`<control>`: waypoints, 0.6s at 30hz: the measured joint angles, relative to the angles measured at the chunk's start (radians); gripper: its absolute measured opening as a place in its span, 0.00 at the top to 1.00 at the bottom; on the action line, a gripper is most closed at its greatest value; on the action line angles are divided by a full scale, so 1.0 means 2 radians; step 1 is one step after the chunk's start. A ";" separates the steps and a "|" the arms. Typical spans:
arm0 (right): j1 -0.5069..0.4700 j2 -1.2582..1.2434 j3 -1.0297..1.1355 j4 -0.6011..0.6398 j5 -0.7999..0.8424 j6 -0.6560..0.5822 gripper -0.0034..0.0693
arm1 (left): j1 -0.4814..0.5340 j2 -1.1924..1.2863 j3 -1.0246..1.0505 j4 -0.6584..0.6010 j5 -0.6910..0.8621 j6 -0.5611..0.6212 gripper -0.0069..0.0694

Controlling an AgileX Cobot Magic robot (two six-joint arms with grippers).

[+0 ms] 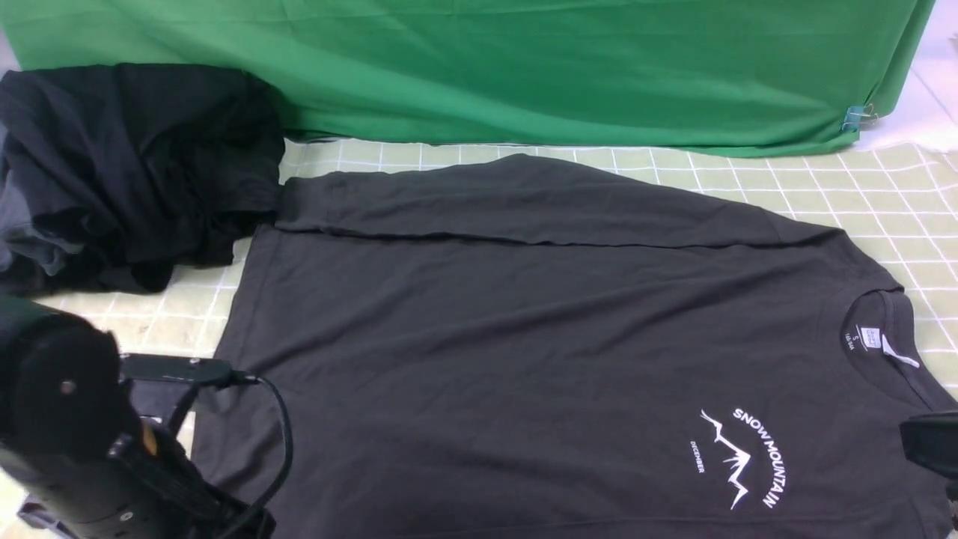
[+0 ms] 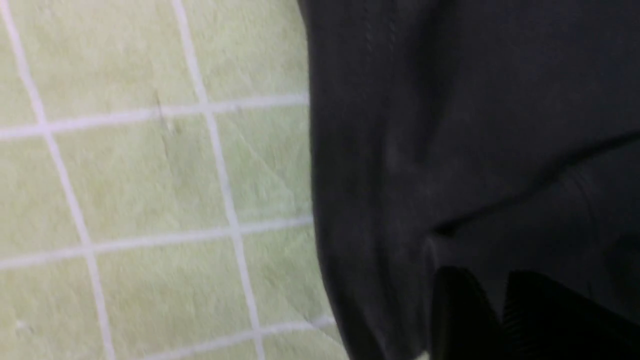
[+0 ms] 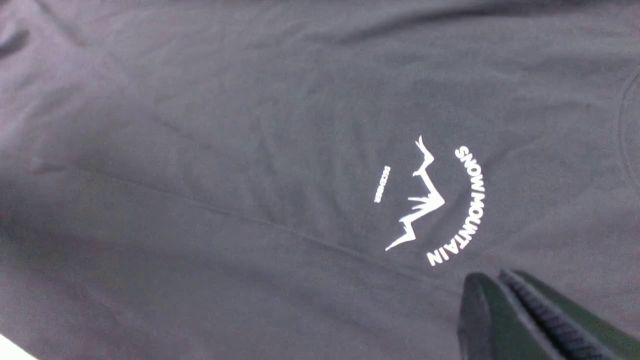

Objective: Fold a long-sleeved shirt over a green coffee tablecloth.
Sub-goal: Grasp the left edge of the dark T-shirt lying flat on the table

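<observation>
The charcoal long-sleeved shirt [image 1: 524, 337] lies spread on the pale green gridded tablecloth [image 1: 883, 202], neck to the right, with its far sleeve [image 1: 524, 202] folded across the top. In the left wrist view my left gripper [image 2: 485, 272] sits low at the shirt's hem [image 2: 360, 150]. Its dark fingertips stand a little apart over a second cloth layer [image 2: 525, 225], and the view is blurred. In the right wrist view my right gripper [image 3: 490, 275] is shut and empty, just beside the white SNOW MOUNTAIN logo [image 3: 430, 200]. Only the right gripper's fingers show in the front view.
A bulky black bundle of garments [image 1: 127, 172] sits at the back left, touching the folded sleeve's end. Plain deep-green cloth [image 1: 524, 67] hangs along the back, with a blue clip [image 1: 857, 117] at its right corner. My left arm [image 1: 75, 434] and its cable fill the near left corner.
</observation>
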 joint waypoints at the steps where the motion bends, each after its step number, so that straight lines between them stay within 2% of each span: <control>1: 0.000 0.000 0.000 0.000 -0.001 0.000 0.94 | 0.000 0.007 0.000 0.004 -0.009 0.000 0.65; 3: 0.001 0.000 0.000 0.001 -0.001 0.000 0.94 | 0.000 0.023 0.000 0.005 -0.024 0.000 0.53; 6: 0.001 0.000 0.000 0.001 -0.001 0.000 0.94 | 0.000 0.040 0.000 0.003 -0.036 0.000 0.42; 10: 0.001 0.000 0.000 0.002 -0.001 0.000 0.94 | 0.000 0.057 0.000 -0.001 -0.036 0.003 0.39; 12: 0.001 0.000 0.000 0.002 -0.001 0.000 0.94 | 0.000 0.064 0.000 -0.004 -0.033 0.005 0.42; 14: 0.001 0.000 0.000 0.002 -0.002 0.000 0.94 | 0.000 0.066 0.000 -0.009 -0.026 0.007 0.55; 15: 0.001 0.000 0.000 0.002 -0.002 0.000 0.94 | 0.000 0.066 0.000 -0.009 -0.026 0.008 0.56; 18: 0.001 0.000 0.000 0.002 -0.003 0.000 0.94 | 0.000 0.066 0.000 -0.012 -0.021 0.022 0.83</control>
